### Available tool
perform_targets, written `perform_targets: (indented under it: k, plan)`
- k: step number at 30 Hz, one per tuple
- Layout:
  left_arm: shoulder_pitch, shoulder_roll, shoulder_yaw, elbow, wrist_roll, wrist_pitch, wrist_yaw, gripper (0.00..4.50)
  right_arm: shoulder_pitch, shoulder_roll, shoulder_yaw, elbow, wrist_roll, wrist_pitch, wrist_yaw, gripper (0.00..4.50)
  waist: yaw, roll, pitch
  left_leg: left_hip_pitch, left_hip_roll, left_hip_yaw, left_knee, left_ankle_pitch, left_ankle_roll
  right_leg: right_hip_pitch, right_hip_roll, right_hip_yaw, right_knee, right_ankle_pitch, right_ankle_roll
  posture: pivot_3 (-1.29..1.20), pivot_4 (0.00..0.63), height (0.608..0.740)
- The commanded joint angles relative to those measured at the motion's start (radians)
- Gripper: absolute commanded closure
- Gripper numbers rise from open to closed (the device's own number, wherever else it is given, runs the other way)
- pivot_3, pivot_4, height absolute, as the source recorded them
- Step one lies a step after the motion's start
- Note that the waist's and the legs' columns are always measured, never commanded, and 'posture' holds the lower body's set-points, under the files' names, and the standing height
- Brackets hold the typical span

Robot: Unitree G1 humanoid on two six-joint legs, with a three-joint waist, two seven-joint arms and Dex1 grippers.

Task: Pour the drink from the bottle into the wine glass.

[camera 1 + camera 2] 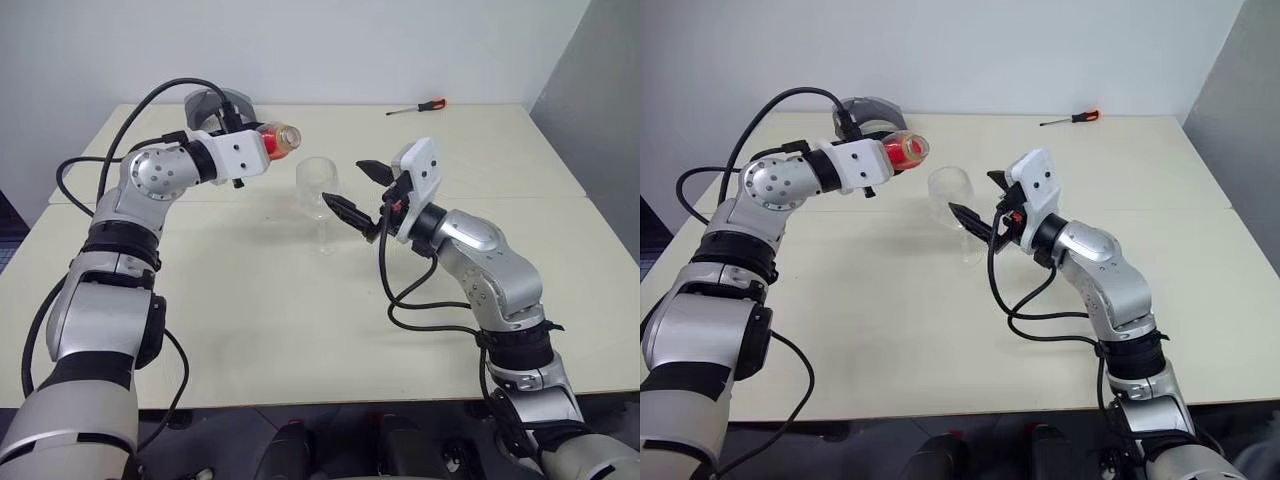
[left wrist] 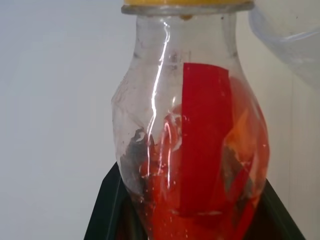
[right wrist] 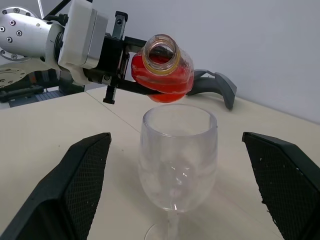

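wine glass (image 1: 318,190) between pincers — table (image 1: 300,320) nearside open

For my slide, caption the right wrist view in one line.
Left claw tips the bottle of red drink above the empty wine glass, flanked by the open right claw.

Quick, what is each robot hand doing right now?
Left end effector: shut on the bottle.
Right end effector: open, either side of the wine glass, not touching.

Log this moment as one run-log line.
left gripper: shut on bottle, tipped above wine glass | right gripper: open, flanking glass | drink: still in bottle
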Motion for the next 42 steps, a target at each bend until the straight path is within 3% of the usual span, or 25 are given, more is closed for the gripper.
perform_targets:
  k: [1, 18, 42]
  plan:
    - [-0.066, 0.027, -0.004, 0.003, 0.021, -0.025, 0.043, 3.22, -0.029, 0.000, -0.014, -0.009, -0.005, -0.025, -0.005, 0.00, 0.000, 0.000, 0.000, 0.000, 0.000, 0.000, 0.000, 0.000, 0.000, 0.000, 0.000, 0.000, 0.000, 0.000, 0.000, 0.00, 0.150, 0.740]
    - [-0.143, 0.030, -0.054, 0.080, 0.093, -0.057, 0.094, 3.22, -0.040, 0.001, -0.018, 0.018, -0.012, -0.040, 0.002, 0.00, -0.005, 0.000, 0.000, 0.000, 0.000, 0.000, 0.000, 0.000, 0.000, -0.001, 0.000, 0.000, 0.001, 0.000, 0.000, 0.00, 0.150, 0.740]
    - [-0.194, 0.065, -0.120, 0.111, 0.188, -0.126, 0.167, 3.22, -0.049, 0.054, -0.054, -0.014, 0.098, -0.045, 0.032, 0.00, -0.009, 0.000, 0.000, 0.000, 0.000, 0.000, 0.000, 0.000, 0.000, -0.001, 0.000, 0.000, 0.002, 0.000, 0.000, 0.00, 0.150, 0.740]
